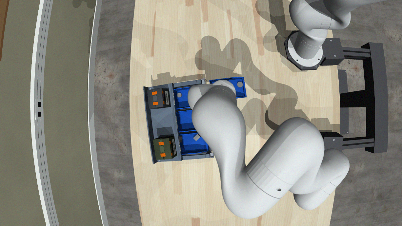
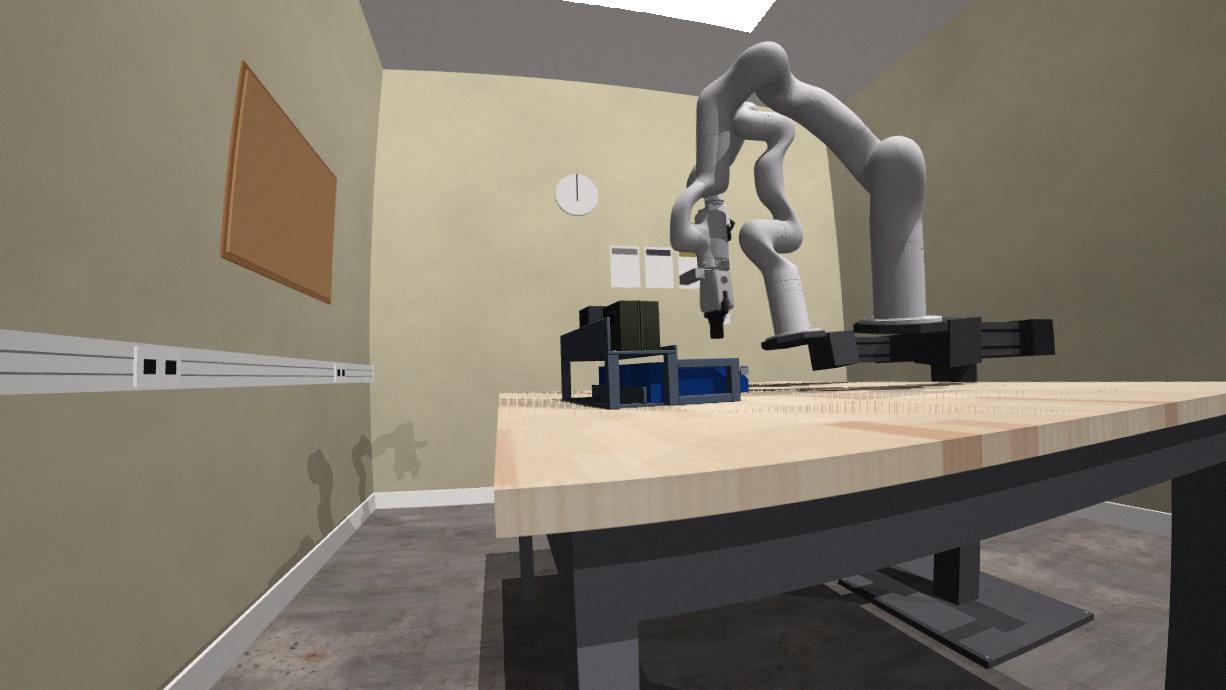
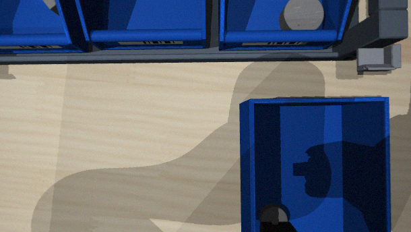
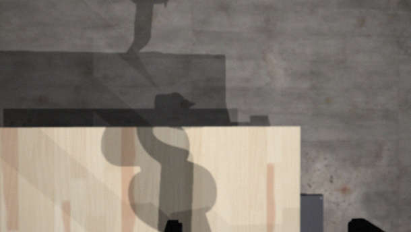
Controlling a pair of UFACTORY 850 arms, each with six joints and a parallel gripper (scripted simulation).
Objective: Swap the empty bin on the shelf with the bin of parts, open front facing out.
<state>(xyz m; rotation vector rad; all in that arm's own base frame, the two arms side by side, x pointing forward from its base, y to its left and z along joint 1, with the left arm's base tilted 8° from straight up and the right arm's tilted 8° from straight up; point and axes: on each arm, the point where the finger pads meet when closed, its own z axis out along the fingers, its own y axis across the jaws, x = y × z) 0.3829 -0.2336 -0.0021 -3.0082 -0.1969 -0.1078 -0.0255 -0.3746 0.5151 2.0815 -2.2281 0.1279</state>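
Note:
The blue bin with parts (image 1: 242, 94) (image 3: 246, 162) stands upright on the table in front of the shelf (image 1: 163, 119) (image 2: 672, 377) (image 3: 168, 55), near its disc-bin end. A round grey part (image 1: 239, 84) (image 3: 283, 214) lies inside it. The empty blue bin (image 1: 185, 120) (image 3: 155, 17) sits in the shelf's middle place. A bin with a grey disc (image 1: 184, 102) (image 3: 253, 20) and a bin with a grey block (image 1: 191, 145) (image 3: 27, 23) flank it. My left gripper (image 2: 716, 330) (image 3: 275, 225) is shut, empty and above the table bin. My right gripper (image 4: 264, 227) is open and empty, high over the table.
A dark grey case (image 1: 155, 98) and an olive case (image 1: 162, 149) (image 2: 630, 325) stand on the shelf's upper board. A small grey bracket sticks out at the shelf's front corner. The left arm (image 1: 219, 112) covers part of the bins from above.

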